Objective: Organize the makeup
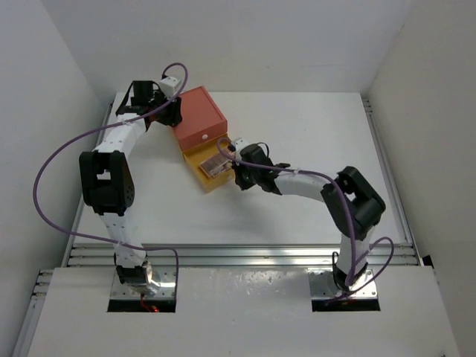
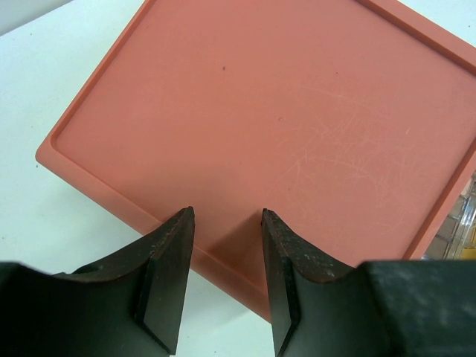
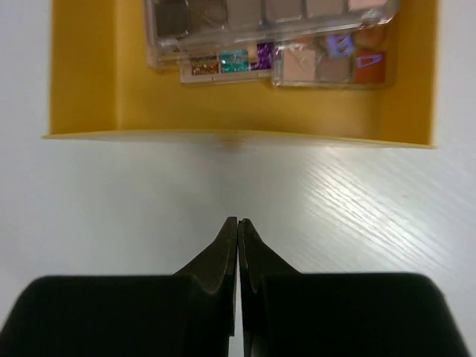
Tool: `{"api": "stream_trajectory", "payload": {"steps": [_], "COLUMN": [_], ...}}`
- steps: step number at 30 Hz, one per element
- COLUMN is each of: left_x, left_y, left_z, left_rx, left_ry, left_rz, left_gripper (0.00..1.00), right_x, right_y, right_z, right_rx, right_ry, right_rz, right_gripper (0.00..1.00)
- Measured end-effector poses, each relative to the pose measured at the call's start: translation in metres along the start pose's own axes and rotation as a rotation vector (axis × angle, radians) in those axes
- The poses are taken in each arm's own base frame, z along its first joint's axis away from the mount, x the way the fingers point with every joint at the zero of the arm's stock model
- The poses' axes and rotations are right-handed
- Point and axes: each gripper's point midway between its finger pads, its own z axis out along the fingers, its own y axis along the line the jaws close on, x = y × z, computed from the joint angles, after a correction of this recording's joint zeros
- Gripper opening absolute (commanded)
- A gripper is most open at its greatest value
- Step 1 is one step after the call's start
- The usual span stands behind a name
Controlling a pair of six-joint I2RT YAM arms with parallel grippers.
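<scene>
Three flat eyeshadow palettes lie in the open yellow drawer [image 3: 82, 74] of the orange box [image 1: 198, 117]: a brown-toned one [image 3: 271, 11], a glitter one [image 3: 230, 63] and a mixed-colour one [image 3: 335, 63]. They also show in the top view [image 1: 216, 165]. My right gripper [image 3: 238, 222] is shut and empty, just in front of the drawer's front wall. My left gripper [image 2: 227, 216] is open and empty, over the left edge of the orange box's lid [image 2: 282, 111]. No brushes or pencil sticks are in view.
The orange box stands at the back left of the white table [image 1: 297, 201], its yellow drawer [image 1: 210, 167] pulled out toward the middle. White walls close in the table on the left, back and right.
</scene>
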Motion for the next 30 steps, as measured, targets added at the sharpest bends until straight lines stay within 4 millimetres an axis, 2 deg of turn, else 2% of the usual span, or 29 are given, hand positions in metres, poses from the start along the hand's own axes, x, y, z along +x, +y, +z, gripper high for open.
{"api": "stream_trajectory", "payload": {"steps": [3,5,9,19,23,26,30], "left_x": [0.0,0.0,0.0,0.0,0.0,0.0,0.0], "left_y": [0.0,0.0,-0.001,-0.001,-0.001,0.0,0.001], "left_z": [0.0,0.0,0.0,0.001,0.001,0.001,0.003], "left_rx": [0.0,0.0,0.001,-0.003,-0.003,-0.004,-0.006], "left_ry": [0.0,0.0,0.001,0.001,0.0,-0.001,-0.005], "left_rz": [0.0,0.0,0.001,0.003,0.003,0.004,0.005], "left_gripper": [0.47,0.47,0.47,0.47,0.47,0.47,0.47], "right_x": [0.018,0.021,-0.001,-0.069,-0.098,-0.108,-0.113], "right_y": [0.004,0.006,0.011,0.002,-0.004,-0.01,-0.016], "right_z": [0.025,0.043,0.073,0.108,0.134,0.149,0.152], "right_rx": [-0.022,-0.031,-0.043,0.033,0.056,0.064,0.084], "right_ry": [0.037,0.038,-0.035,-0.256,-0.347,-0.397,-0.428], "right_rz": [0.044,0.071,0.117,0.142,0.129,0.119,0.101], "right_gripper": [0.0,0.0,0.0,0.0,0.0,0.0,0.0]}}
